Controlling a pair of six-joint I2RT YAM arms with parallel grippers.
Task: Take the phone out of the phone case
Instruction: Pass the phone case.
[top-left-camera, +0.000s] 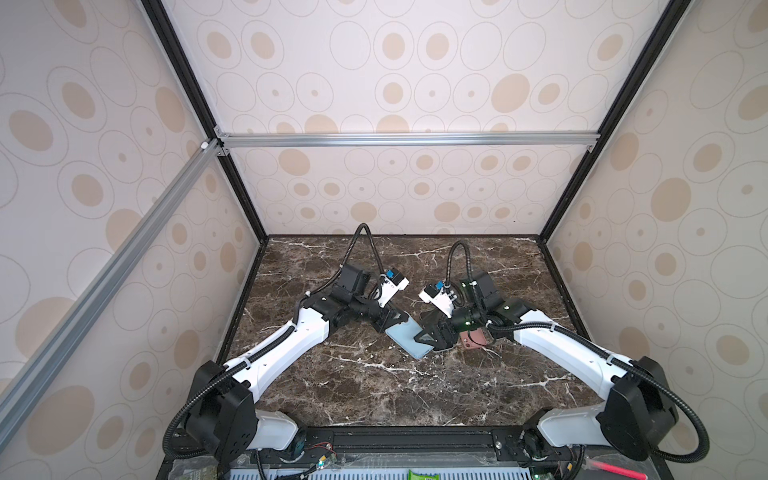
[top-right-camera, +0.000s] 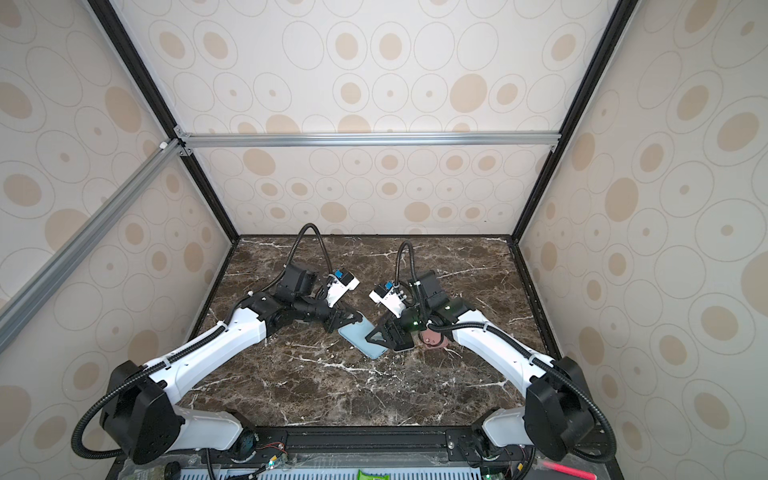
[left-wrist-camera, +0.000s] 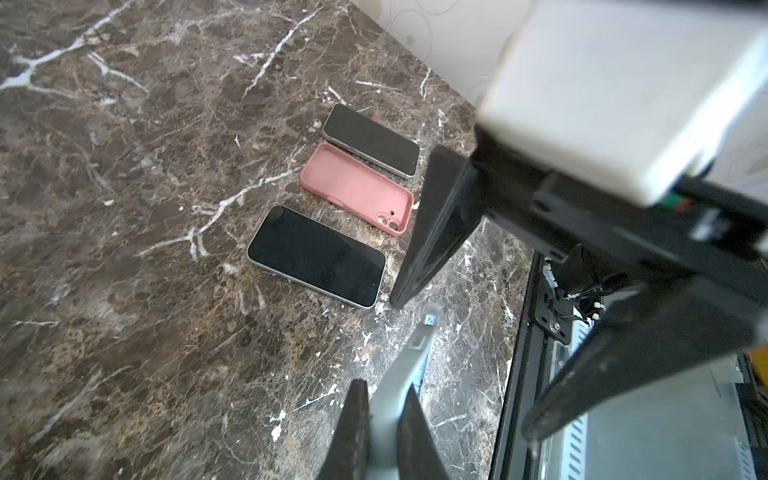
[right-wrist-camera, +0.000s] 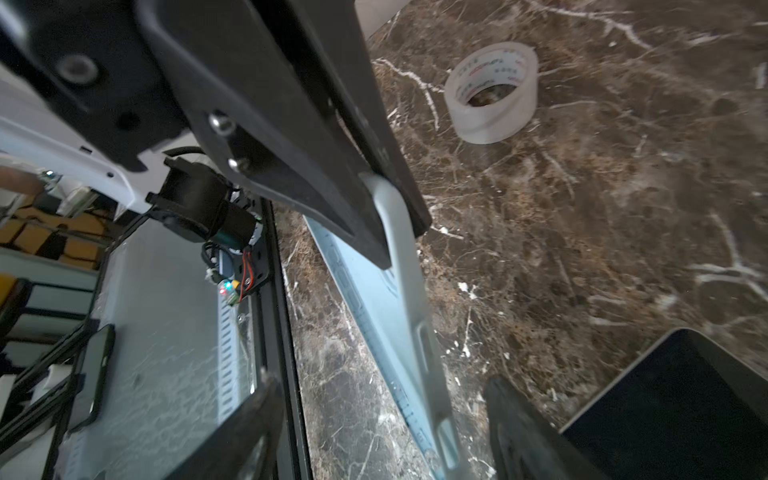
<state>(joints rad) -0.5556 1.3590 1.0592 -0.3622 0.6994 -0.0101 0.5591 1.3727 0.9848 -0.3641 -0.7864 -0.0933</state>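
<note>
Left gripper (left-wrist-camera: 384, 399) clamped the pale blue case (top-left-camera: 405, 340); right gripper (right-wrist-camera: 380, 380) had its jaws apart; red print on the tape roll (right-wrist-camera: 492, 91) was unreadable

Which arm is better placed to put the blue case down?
Probably left: the left end effector is shut on the blue case, while the right end effector stands open astride its far end, gripping nothing.

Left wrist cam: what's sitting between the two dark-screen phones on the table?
The empty pink phone case lies flat between the nearer phone and the farther phone. This shows in the left wrist view.
</note>
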